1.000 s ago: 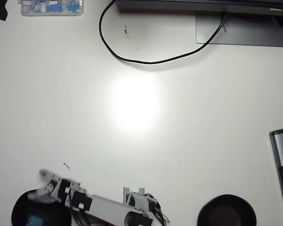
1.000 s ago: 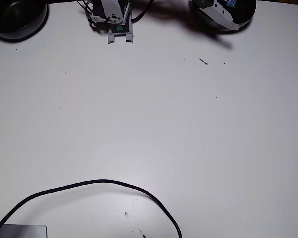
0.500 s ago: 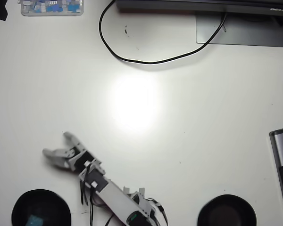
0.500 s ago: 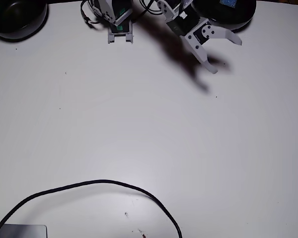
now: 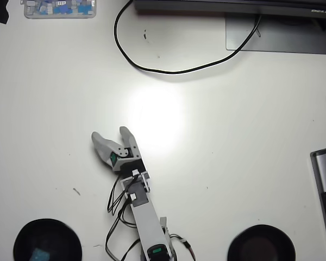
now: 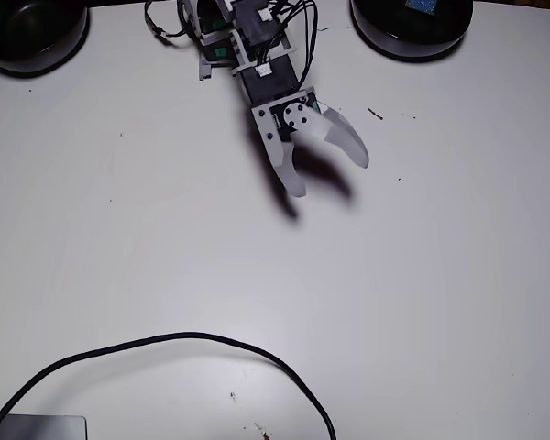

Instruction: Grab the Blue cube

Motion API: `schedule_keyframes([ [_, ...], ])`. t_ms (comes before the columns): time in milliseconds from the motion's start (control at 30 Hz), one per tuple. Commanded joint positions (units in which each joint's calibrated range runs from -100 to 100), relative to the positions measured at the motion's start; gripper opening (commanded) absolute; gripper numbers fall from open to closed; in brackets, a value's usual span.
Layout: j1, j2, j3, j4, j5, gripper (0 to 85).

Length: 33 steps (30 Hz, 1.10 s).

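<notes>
Overhead view: my arm reaches out over the white tabletop with its fingers spread apart and gripping nothing, both tips clear to see. Blue cube lies inside a black bowl well behind the fingers and off to their left in this view, nowhere near their gap. A second black bowl sits behind them to the right. Fixed view shows the same parted fingers above their shadow, the cube in the bowl beyond them

A desk workspace: white table, black cable, monitor stand, parts tray.
</notes>
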Motion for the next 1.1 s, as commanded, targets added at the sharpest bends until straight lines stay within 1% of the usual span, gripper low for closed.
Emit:
schedule_keyframes([
  [0,-3.0,-2.4,-1.1,5.5,0.7,46.8],
  [100,-5.5,-2.8,-5.1,9.0,3.0,46.7],
  [200,-7.0,-3.2,-9.8,13.5,7.5,46.4],
  [233,-7.4,-3.5,-11.5,15.4,9.7,46.4],
  [267,-7.6,-3.8,-12.7,16.3,11.2,46.4],
  [300,-7.9,-4.4,-14.2,17.4,12.6,46.4],
  [333,-8.4,-5.3,-15.8,18.2,13.3,46.4],
  [533,-10.5,-9.8,-24.6,23.5,15.0,46.4],
  [867,-11.2,-13.7,-33.0,27.8,16.1,46.7],
  [967,-11.7,-14.6,-35.9,30.1,16.8,46.5],
  [1067,-12.7,-15.6,-38.3,30.5,16.9,46.7],
])
